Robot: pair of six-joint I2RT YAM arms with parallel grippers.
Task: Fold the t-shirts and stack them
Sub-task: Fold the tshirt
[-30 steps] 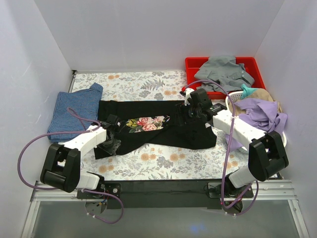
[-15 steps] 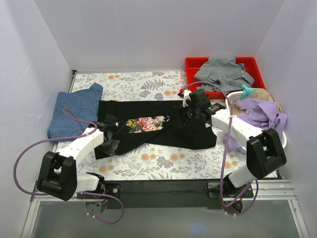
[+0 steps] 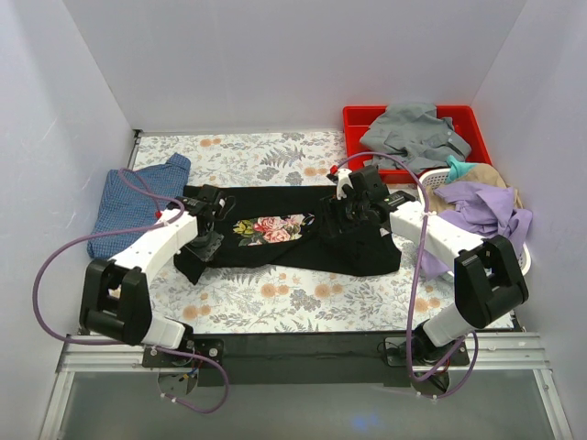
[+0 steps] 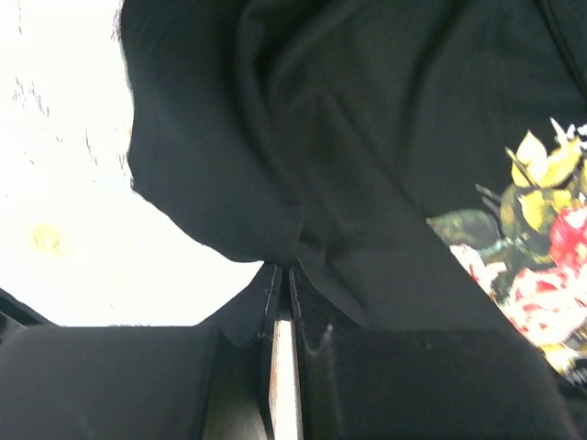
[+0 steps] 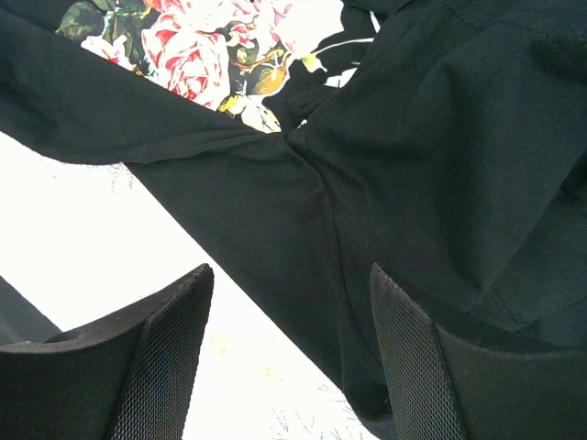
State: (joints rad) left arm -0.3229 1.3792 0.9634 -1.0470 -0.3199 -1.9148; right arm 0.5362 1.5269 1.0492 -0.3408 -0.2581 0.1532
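Observation:
The large black t-shirt [image 3: 358, 249] with a pink-rose print [image 3: 272, 227] lies spread across the middle of the table. My left gripper [image 3: 209, 240] is at its left end, shut on a pinch of the black cloth [image 4: 275, 229]; the jaws meet on the fabric in the left wrist view [image 4: 282, 280]. My right gripper [image 3: 332, 220] hangs open just above the shirt's right half, with black cloth [image 5: 440, 137] beneath its meshed fingers [image 5: 170, 357] and nothing held. The mottled blue t-shirt [image 3: 138, 206] lies flat at the far left.
A red tray [image 3: 359, 119] holding a grey garment [image 3: 413, 133] stands at the back right. A white basket [image 3: 433, 183] heaped with purple cloth [image 3: 481, 209] sits at the right edge. The table has a floral cover [image 3: 275, 151]. White walls enclose three sides.
My left gripper has moved back and up, carrying the shirt's near-left corner with it. My right gripper has stayed nearly in place over the shirt.

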